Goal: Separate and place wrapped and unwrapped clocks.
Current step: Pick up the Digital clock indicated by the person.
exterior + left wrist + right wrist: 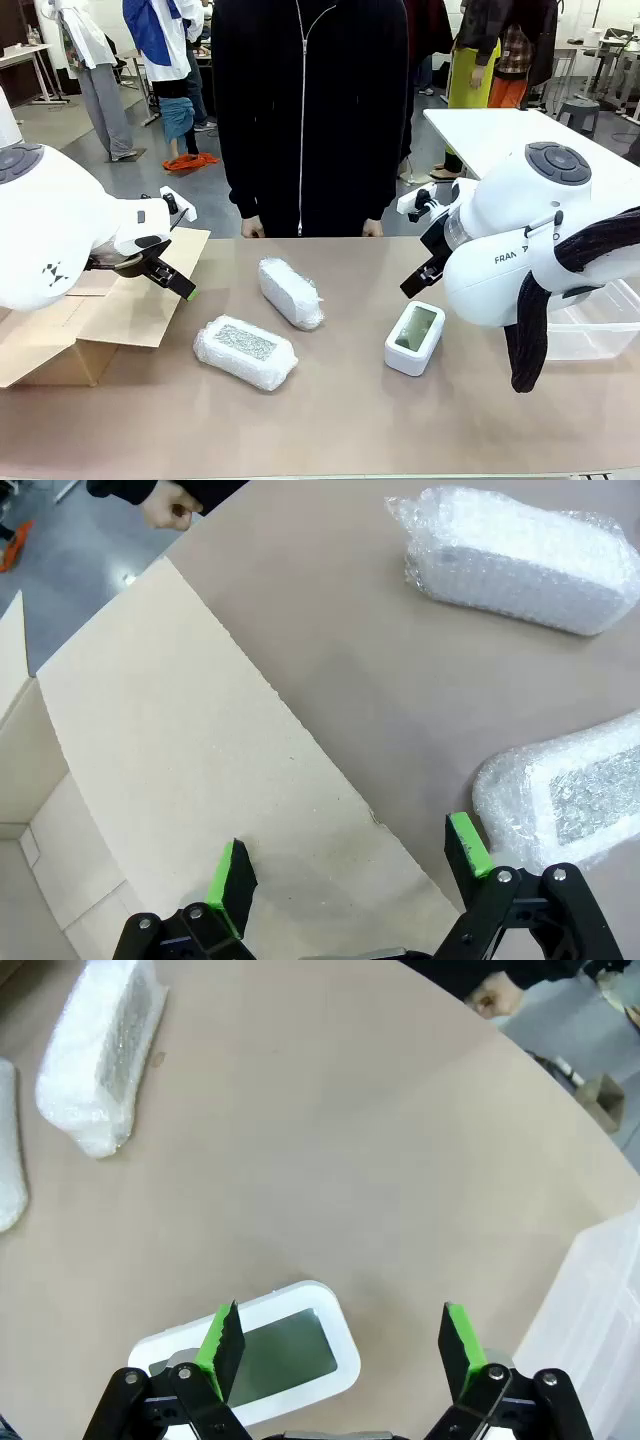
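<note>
Lying near the middle of the table (340, 430), two bubble-wrapped bundles are seen. The speckled bundle (245, 350) is placed nearer the robot, and the plain bundle (291, 292) is set just behind it, apart. The white clock (414, 338) is laid to their right, screen up, near a clear plastic bin (600, 325). The left gripper (350, 865) is held wide apart over the flap of a cardboard box (110, 320), with nothing gripped. The right gripper (340, 1345) is likewise spread wide, one pad over the clock, empty.
</note>
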Motion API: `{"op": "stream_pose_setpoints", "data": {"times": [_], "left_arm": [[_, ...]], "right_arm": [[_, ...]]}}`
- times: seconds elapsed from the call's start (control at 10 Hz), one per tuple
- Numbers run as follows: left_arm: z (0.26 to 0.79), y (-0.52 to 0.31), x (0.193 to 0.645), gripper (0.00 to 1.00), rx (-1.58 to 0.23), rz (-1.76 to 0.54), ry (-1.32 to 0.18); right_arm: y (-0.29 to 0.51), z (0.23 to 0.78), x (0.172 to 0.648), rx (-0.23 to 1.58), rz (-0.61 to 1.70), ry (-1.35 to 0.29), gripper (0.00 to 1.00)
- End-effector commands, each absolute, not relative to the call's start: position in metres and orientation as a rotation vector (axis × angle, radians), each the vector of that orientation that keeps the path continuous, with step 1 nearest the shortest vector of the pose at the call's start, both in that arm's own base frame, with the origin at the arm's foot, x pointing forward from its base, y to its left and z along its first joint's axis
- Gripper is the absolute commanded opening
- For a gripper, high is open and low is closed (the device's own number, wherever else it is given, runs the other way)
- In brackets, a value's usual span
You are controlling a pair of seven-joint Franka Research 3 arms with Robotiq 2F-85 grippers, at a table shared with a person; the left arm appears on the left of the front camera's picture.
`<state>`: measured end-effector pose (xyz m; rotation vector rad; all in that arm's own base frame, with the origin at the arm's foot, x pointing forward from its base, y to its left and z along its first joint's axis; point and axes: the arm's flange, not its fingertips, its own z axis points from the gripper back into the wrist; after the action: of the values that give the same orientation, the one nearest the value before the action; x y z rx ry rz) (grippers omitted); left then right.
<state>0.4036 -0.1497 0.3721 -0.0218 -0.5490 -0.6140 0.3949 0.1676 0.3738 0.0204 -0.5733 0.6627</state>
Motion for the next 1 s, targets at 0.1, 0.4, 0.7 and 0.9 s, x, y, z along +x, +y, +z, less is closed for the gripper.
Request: {"op": "stream_pose_setpoints", "data": {"times": [0.1, 0.4, 0.7, 0.9], "left_arm": [[0.3720, -0.1498, 0.4035, 1.00, -0.022, -0.614, -0.549], [0.3720, -0.1498, 0.4035, 1.00, -0.022, -0.614, -0.549], [0.3720, -0.1498, 0.4035, 1.00, -0.022, -0.614, -0.549], [0.3720, -0.1498, 0.4035, 1.00, -0.022, -0.614, -0.549]], "right_arm": [[0.1676, 0.3738, 0.3949, 0.020, 0.663, -0.573, 1.00], [0.1676, 0.3738, 0.3949, 0.020, 0.663, -0.573, 1.00], [0.1676, 0.3738, 0.3949, 0.020, 0.663, -0.573, 1.00], [0.1676, 0.3738, 0.3949, 0.020, 0.663, -0.573, 1.00]]}}
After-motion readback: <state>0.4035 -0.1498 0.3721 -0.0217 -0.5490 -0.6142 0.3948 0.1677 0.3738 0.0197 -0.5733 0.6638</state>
